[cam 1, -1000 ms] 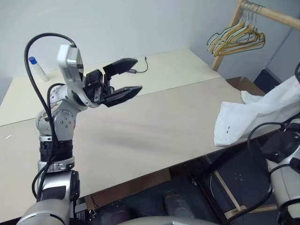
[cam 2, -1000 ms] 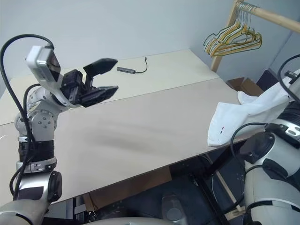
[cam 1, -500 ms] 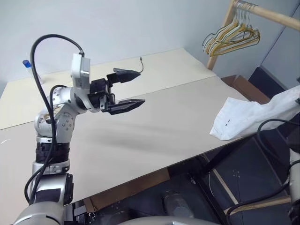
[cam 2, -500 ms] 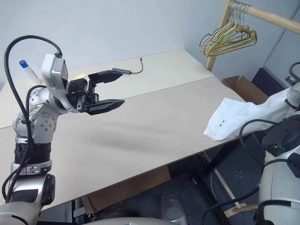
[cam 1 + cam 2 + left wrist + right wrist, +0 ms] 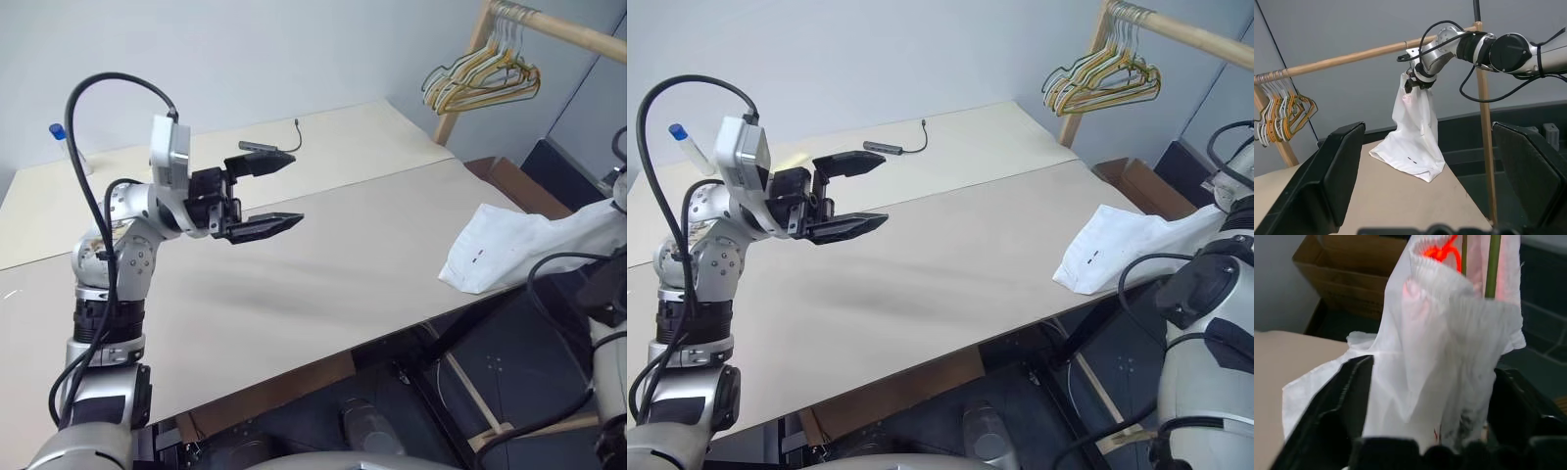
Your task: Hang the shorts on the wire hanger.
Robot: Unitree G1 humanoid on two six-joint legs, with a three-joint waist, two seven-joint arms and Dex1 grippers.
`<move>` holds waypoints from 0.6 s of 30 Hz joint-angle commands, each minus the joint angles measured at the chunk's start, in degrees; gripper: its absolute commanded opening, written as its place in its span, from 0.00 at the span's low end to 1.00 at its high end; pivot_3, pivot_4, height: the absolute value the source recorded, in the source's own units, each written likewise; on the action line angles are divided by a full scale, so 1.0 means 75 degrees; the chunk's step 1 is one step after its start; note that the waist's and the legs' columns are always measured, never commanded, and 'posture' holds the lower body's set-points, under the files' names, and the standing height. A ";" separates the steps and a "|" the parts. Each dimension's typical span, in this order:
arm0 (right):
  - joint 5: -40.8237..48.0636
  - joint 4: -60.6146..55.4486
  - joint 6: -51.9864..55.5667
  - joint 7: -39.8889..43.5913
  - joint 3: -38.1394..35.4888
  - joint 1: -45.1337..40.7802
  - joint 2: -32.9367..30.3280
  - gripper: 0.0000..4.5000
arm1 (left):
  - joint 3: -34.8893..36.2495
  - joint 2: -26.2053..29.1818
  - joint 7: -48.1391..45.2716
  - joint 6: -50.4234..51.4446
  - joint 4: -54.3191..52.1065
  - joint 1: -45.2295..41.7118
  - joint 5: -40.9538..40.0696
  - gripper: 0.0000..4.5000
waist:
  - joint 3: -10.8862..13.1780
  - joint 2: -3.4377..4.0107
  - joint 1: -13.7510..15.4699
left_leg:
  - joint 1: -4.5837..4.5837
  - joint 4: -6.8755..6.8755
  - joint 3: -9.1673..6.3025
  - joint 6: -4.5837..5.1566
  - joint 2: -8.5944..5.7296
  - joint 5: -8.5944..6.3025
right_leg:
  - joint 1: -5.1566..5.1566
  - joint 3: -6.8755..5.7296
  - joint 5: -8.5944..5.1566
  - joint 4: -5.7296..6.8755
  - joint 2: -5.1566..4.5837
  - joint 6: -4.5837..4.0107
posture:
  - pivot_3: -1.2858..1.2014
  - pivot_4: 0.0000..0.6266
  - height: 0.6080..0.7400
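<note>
Shorts (image 5: 500,245) sat at 3 o'clock, hem slumped on the table (image 5: 343,255) edge and waistband hoisted between the right gripper's (image 5: 1414,83) spread fingers, probably for hanging, while the left gripper (image 5: 289,188) hovered wide open at 10 o'clock.

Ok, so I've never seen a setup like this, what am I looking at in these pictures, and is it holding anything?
This is a humanoid robot with two arms, each ending in a black two-fingered gripper. Two pictures come from cameras on its head, looking down over a beige table. The other two come from cameras on its wrists. The left gripper hovers open and empty above the table. The right gripper is at the top of the white shorts, whose lower end rests on the table's corner. Its fingers stand wide apart with the cloth between them. Spare hangers hang on a wooden rail behind.
</note>
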 commanded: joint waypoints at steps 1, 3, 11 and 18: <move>-0.0376 -0.1024 -0.0087 -0.0280 0.0566 0.0084 0.0125 1.00 | 0.0122 0.0057 0.0061 0.0028 -0.0254 -0.0008 -0.0148 1.00 | 0.0000 0.0000 0.0003 | 0.0000 0.0000 0.0000 0.0000 0.0000 0.0000 | 0.0000 0.0001 0.0001 0.0000 0.0000 0.0001 | 0.43 0.00 1.00; -0.0744 -0.1619 -0.0139 -0.0419 0.1020 0.0267 0.0272 1.00 | 0.0146 0.0032 0.0166 0.0044 -0.0296 0.0019 -0.0160 1.00 | 0.0000 0.0000 -0.0001 | 0.0002 0.0001 0.0001 0.0000 0.0000 0.0000 | -0.0001 0.0003 0.0002 0.0003 0.0000 0.0002 | 0.43 0.00 1.00; -0.3223 -0.4385 -0.1889 -0.0430 0.4008 0.1390 0.0380 1.00 | 0.0247 0.0079 0.0705 -0.0012 -0.0272 0.0163 0.0001 1.00 | 0.0002 0.0007 -0.0007 | 0.0001 0.0002 0.0005 0.0000 0.0002 0.0000 | -0.0012 0.0011 0.0002 0.0012 0.0000 0.0006 | 0.43 0.00 1.00; -0.3141 -0.5808 -0.3604 0.2765 0.5660 0.2469 0.0668 1.00 | 0.0526 0.0598 0.0926 -0.0087 0.0140 0.0764 0.0391 1.00 | 0.0002 0.0002 0.0006 | 0.0013 0.0002 0.0004 0.0000 0.0004 0.0000 | -0.0003 0.0008 0.0004 0.0012 0.0007 0.0008 | 0.45 0.00 1.00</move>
